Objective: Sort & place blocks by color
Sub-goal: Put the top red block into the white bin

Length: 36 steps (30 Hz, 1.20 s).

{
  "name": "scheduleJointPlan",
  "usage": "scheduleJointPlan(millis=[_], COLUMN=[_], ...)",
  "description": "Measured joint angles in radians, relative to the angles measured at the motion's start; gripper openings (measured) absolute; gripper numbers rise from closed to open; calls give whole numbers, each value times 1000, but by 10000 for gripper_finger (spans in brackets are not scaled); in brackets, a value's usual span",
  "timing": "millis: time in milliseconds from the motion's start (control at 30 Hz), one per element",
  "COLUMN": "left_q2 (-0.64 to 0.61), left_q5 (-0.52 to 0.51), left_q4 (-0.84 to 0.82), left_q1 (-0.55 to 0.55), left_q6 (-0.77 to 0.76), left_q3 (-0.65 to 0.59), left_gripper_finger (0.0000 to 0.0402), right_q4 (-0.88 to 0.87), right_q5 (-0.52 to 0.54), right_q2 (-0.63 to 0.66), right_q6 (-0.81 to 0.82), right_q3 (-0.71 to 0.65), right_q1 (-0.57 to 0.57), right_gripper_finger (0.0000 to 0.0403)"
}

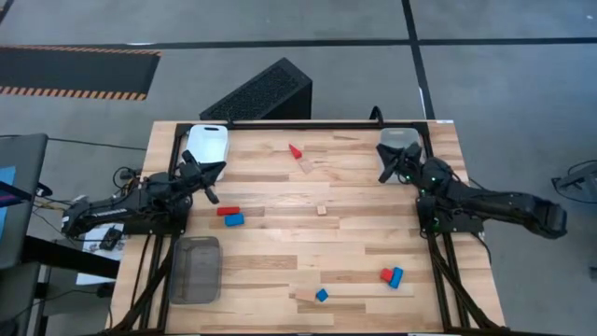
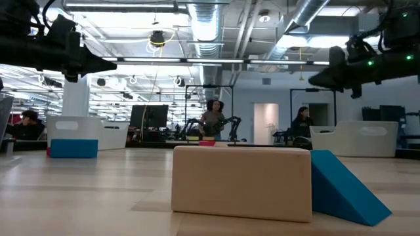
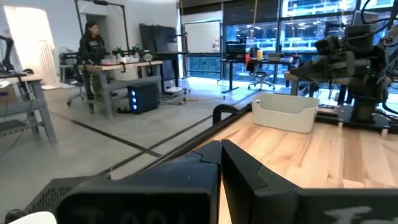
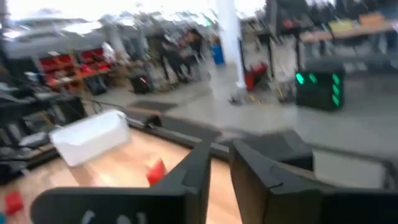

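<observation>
So the blocks (image 1: 322, 211) were scattered all over the wooden table (image 1: 280, 252): a red and blue pair sat near the left side, another pair plus a lone blue one toward the near right, and a red wedge up at the far edge. The left gripper (image 1: 213, 191) hung beside the white tray (image 1: 207, 143), fingers closed and empty. The right gripper (image 1: 387, 171) hovered by the grey tray (image 1: 399, 139), fingers only slightly apart, holding nothing.

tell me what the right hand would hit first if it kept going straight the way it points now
Probably nothing on the table. In the high view the right hand points leftward across the table, level and well above the things on it.
</observation>
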<state>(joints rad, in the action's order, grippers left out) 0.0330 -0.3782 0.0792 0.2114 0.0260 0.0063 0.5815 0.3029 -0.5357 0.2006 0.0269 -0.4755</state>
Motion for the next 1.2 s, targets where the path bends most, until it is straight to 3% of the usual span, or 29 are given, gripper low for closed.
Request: scheduleJointPlan(millis=[167,433,633,967,1200], left_q2=[0,0,0,0,14], left_q5=[19,-22,-53,-52,-36], left_q4=[-1,21,97,6,2], left_q1=[0,0,21,63,63], left_q6=[1,120,193,135,123], left_q3=[0,0,0,0,0], left_gripper_finger=[0,0,0,0,0], right_q4=[146,124,153,153,154], right_q5=[-85,-111,-92,59,65], right_q2=[-61,-199,-323,-469,-549], right_q6=[8,139,62,-144,-111], right_q3=[2,2,60,222,302], right_q1=[0,71,114,102,17], right_gripper_finger=[147,212,219,218,219])
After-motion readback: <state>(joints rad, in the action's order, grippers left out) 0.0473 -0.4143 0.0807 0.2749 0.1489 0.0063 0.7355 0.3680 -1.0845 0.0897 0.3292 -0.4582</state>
